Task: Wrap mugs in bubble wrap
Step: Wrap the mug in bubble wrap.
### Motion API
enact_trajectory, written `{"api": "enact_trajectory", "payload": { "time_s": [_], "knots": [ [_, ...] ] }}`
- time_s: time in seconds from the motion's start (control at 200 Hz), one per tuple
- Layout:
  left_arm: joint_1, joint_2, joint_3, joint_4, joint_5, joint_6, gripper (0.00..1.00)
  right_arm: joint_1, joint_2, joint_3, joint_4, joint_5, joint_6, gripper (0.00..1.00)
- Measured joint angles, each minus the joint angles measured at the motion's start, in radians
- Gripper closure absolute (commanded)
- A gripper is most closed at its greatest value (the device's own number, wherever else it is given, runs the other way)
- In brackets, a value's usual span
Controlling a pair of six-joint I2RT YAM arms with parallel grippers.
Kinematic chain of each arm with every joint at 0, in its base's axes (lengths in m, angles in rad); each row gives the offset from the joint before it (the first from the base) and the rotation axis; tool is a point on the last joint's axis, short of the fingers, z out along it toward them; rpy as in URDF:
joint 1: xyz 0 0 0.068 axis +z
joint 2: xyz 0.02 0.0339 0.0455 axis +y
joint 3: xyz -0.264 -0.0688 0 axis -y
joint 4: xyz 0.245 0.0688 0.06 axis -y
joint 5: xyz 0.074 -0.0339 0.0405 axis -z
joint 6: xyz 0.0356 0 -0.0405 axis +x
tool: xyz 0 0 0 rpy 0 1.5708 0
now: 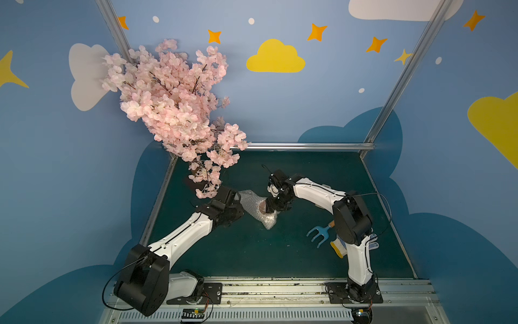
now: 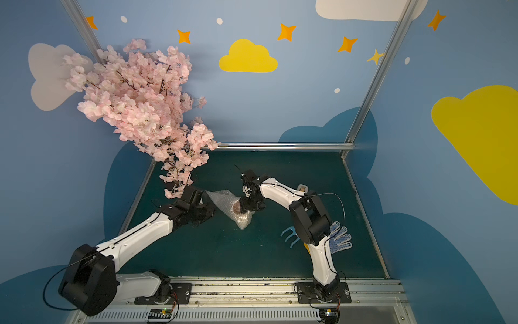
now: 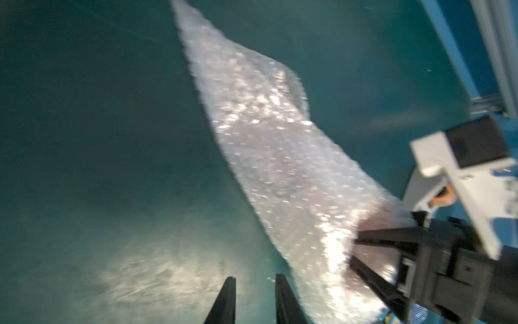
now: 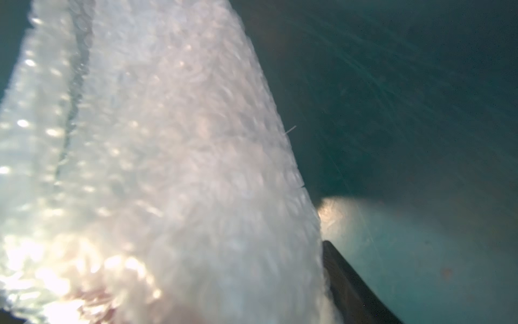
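Bubble wrap [image 1: 269, 221] bundled around mug [image 1: 262, 208] lies mid-tabletop [image 1: 252, 252]. Left end effector [image 3: 255, 277] sits just beside it, slightly parted, empty. Right end effector [image 3: 353, 246] straddles the bundle's end; I cannot tell whether it grips.

— What are the walls [image 1: 280, 106] like?
— Blue, painted with a yellow cloud [image 1: 275, 57] and orange stars [image 1: 317, 31]; aluminium posts [image 1: 406, 73] at the corners.
— The table [image 1: 252, 252]?
— Dark green top, pink blossom branch [image 1: 171, 101] overhanging.
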Motion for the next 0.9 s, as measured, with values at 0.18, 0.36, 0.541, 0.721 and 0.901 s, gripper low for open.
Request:
{"api": "enact_trajectory", "payload": {
  "time_s": [0.18, 0.36, 0.541, 0.721, 0.901],
  "knots": [
    [0.085, -0.006, -0.019, 0.001, -0.001, -0.012, 0.59, 0.003, 0.000, 0.018, -0.079, 0.011, -0.007, 0.38],
    [0.103, 0.054, -0.010, 0.031, 0.036, -0.014, 0.56, 0.010, -0.024, -0.026, -0.096, 0.008, -0.007, 0.38],
    [0.101, 0.160, 0.019, 0.074, 0.088, -0.020, 0.54, 0.019, -0.132, -0.181, -0.083, 0.004, -0.003, 0.38],
    [0.097, 0.245, 0.076, 0.108, 0.115, -0.028, 0.52, 0.022, -0.196, -0.269, -0.096, 0.001, -0.001, 0.37],
    [0.095, 0.313, 0.130, 0.137, 0.130, -0.039, 0.47, 0.022, -0.197, -0.269, -0.094, 0.000, 0.000, 0.38]
  ]
}}
